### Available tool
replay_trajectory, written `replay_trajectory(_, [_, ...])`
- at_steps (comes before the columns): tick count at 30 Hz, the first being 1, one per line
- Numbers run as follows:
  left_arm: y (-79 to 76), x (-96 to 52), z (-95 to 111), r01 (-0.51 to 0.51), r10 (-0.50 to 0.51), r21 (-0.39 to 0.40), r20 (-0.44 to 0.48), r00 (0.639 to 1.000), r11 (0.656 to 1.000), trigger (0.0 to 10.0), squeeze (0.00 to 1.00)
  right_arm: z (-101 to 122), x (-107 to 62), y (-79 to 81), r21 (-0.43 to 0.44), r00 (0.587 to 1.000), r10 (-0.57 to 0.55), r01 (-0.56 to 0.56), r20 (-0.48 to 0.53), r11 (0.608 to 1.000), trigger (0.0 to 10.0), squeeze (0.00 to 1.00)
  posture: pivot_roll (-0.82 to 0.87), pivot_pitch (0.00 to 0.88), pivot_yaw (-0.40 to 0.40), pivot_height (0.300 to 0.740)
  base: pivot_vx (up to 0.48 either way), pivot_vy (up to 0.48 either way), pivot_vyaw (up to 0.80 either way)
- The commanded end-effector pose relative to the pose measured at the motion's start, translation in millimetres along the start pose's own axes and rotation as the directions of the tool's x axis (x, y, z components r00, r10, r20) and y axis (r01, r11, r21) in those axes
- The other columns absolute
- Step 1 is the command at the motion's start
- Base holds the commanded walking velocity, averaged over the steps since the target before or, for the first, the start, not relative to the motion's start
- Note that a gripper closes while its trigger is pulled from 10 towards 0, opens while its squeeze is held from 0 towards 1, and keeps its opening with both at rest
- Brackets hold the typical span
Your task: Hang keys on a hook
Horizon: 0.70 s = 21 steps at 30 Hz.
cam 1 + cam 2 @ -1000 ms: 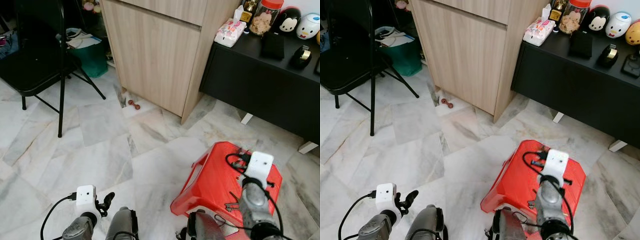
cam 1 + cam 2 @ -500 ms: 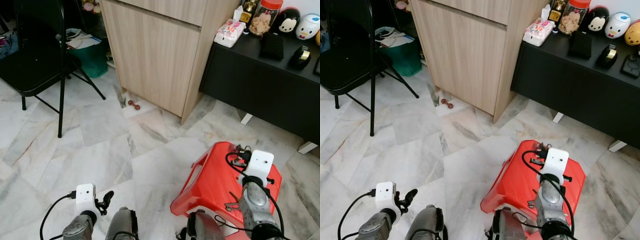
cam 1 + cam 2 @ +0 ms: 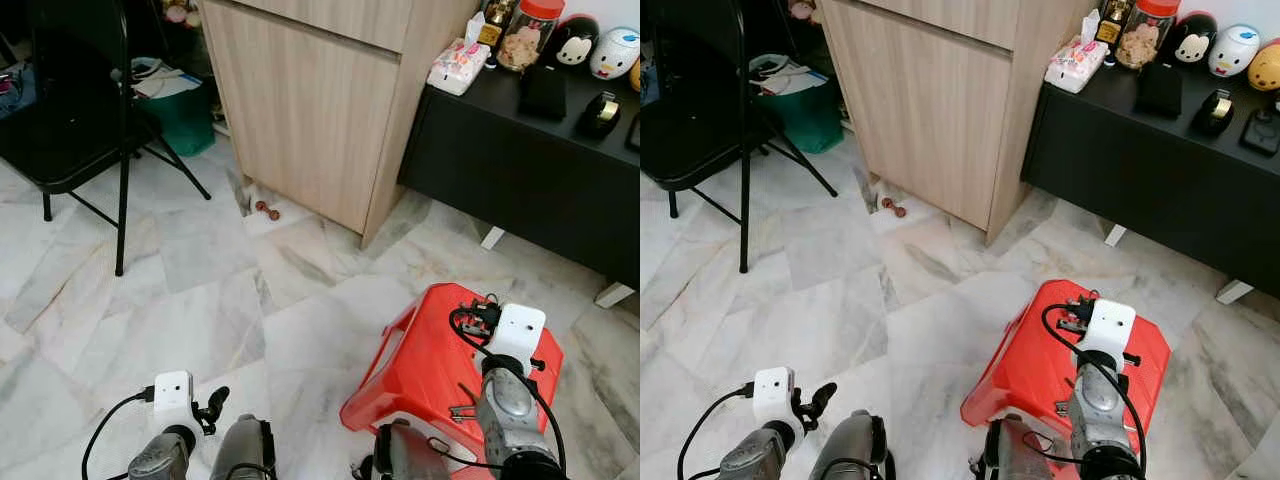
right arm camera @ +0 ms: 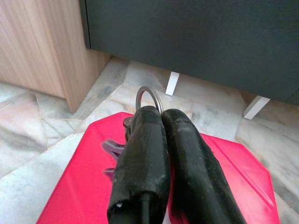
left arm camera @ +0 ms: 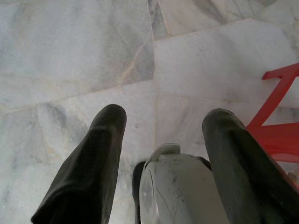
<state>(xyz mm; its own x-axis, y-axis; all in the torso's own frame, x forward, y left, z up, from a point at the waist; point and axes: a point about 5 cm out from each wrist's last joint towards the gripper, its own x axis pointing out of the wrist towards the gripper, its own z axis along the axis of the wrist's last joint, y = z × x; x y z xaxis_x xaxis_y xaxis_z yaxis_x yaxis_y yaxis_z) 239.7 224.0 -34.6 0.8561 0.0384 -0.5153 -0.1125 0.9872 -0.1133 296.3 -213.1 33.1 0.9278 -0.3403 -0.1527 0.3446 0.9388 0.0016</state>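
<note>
– What do we see at our right pincer (image 4: pixel 161 114)?

– Along the wrist its fingers are pressed together on the keys (image 4: pixel 122 140), the ring poking out above the red stool (image 4: pixel 79 186).

– And from the head?

– There we see the wooden cabinet (image 3: pixel 320 100) and the black chair (image 3: pixel 70 110). Our left pincer (image 5: pixel 161 126) hangs spread over the marble floor (image 5: pixel 70 46).
</note>
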Motion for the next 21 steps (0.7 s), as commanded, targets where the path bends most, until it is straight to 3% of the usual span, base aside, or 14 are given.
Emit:
replay_trajectory(1, [2.8,-6.0,-14,-0.006,0.005,-0.007,-0.043,0.999,1.000,10.0,0.00,0,-1.7,-0.4,0.011,1.000,0.000,0.000,0.004,1.000,10.0,0.00,0.13,0.182,-0.046,0.646,0.000,0.000,0.00])
replay_trajectory(21, [4.6,-4.1,-9,-0.007,0.007,-0.022,-0.031,1.000,1.000,10.0,0.00,2,-2.4,11.1,0.026,0.999,0.036,-0.036,0.008,0.999,10.0,0.00,0.13,0.150,-0.047,0.646,0.000,0.000,0.00])
